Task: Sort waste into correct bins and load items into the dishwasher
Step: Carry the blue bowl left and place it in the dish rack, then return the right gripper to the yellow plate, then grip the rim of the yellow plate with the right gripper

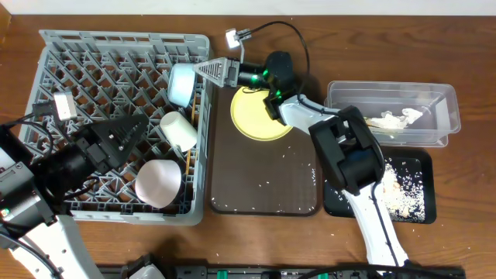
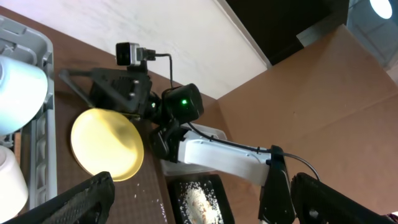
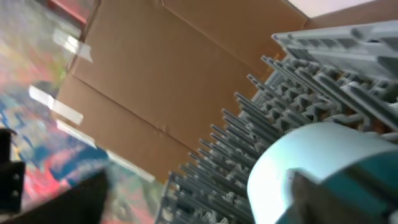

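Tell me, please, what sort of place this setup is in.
Probably a robotics lab bench staged for dish clearing, not a real kitchen: a wooden table carries a grey dish rack and brown serving tray, and plain cardboard panels stand around it.

Brown wooden surface (image 1: 465,46) filled overhead view edge to edge. Dark brown serving tray (image 1: 263,178) lay flat on it at centre, long side running 12 to 6 o'clock. In left wrist view, white wall (image 2: 186,31) at 12 o'clock, cardboard panel (image 2: 323,106) at 3 o'clock, bright lamp (image 2: 382,7) at 1 o'clock corner. In right wrist view, cardboard sheet (image 3: 174,74) at 11 o'clock, pale tape strips (image 3: 56,106) at 9 o'clock; colourful blur at 10 o'clock, unreadable.
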You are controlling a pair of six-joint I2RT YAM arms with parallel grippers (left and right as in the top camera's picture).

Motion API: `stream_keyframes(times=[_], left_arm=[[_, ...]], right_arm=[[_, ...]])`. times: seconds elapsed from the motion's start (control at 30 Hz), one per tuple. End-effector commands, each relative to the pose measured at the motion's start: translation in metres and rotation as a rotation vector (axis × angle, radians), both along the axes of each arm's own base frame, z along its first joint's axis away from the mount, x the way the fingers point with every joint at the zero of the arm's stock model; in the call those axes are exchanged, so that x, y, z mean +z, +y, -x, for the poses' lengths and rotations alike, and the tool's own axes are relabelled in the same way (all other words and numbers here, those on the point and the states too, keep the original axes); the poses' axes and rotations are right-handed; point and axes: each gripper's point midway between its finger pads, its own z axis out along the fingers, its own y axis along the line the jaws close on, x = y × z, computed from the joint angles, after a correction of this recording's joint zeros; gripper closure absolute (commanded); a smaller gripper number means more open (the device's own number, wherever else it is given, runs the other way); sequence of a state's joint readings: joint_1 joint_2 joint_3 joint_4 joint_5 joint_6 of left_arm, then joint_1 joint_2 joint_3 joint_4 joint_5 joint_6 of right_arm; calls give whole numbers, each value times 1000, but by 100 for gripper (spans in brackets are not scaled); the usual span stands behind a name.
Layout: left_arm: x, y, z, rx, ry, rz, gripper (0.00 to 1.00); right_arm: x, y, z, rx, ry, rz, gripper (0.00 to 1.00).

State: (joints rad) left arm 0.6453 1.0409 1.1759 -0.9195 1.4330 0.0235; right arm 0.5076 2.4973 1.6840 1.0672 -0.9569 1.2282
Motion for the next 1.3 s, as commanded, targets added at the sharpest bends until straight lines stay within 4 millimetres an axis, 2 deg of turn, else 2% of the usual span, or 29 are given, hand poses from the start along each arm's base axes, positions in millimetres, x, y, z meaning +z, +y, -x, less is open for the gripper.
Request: stream_keyframes(times=[0.0, 0.2, 0.4, 0.47, 0.6, 0.77, 0.87, 0.93, 1.17, 1.27], left_arm=[[3, 0, 1, -2, -10, -3, 9], [3, 0, 1, -2, -10, -3, 9], [3, 0, 1, -2, -10, -3, 9], [3, 0, 1, -2, -10, -3, 9], [3, 0, 1, -2, -10, -3, 8], [3, 0, 1, -2, -10, -3, 9], [3, 0, 1, -2, -10, -3, 9], [3, 0, 1, -2, -10, -3, 9], [3, 0, 1, -2, -10, -3, 9], [3, 0, 1, -2, -10, -3, 9]], right_arm=[[6, -15, -7, 10, 49, 11, 1], [-8, -47, -35, -61, 125, 100, 1], [17, -81, -50, -130, 73, 175, 1], [13, -92, -52, -174, 76, 259, 1], [-21, -120, -45, -284, 63, 564, 1], [-84, -160, -10, -305, -49, 1105, 1], [-110, -175, 9, -275, -98, 1349, 1], [-119, -172, 23, -234, -122, 1432, 1], [-131, -113, 73, -79, -209, 1429, 5], [-139, -101, 89, -61, -261, 1477, 7]])
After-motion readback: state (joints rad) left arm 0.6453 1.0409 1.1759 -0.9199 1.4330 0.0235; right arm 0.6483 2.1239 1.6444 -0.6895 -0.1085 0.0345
